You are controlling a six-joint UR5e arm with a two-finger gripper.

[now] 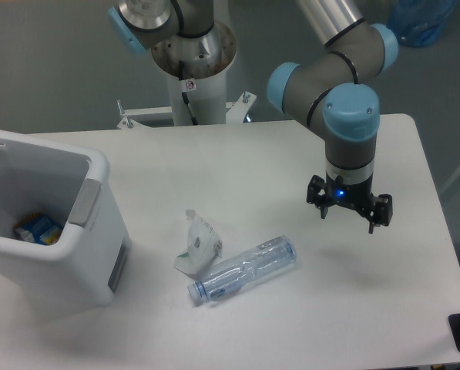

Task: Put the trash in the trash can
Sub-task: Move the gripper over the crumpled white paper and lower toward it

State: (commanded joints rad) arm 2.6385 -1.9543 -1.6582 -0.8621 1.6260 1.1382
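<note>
A white counter (pixel 260 154) fills most of the view, its rounded far right corner near the arm's wrist. The arm (pixel 330 62) comes in from the top, grey with pale blue joint caps, and bends down over the right part of the counter; its mounting column (pixel 193 77) stands at the far edge, left of centre.

At the left sits the trash can (pixel 99 231), a large white rectangular bin with a rounded rim and a grey panel on its right wall. It stands upright and open at the top. Inside, at the bottom, lies a small blue-and-yellow box (pixel 37 229).

Right of the bin, toward the near middle of the counter, lies the plastic bottle (pixel 245 268), clear and crushed, on its side and slanting from near left to far right, with its bluish cap at the near left end. Just beside it on the left is the paper wrapper (pixel 198 245), crumpled and white with green print; it touches or slightly overlaps the bottle's cap end. Both pieces of trash are on the counter, outside the bin and apart from it.

The gripper (pixel 350 211) hangs over the right part of the counter, pointing down, to the right of the bottle and well apart from it. Its black fingers (pixel 381 213) are spread, with nothing between them. A blue light glows on the wrist just above.
</note>
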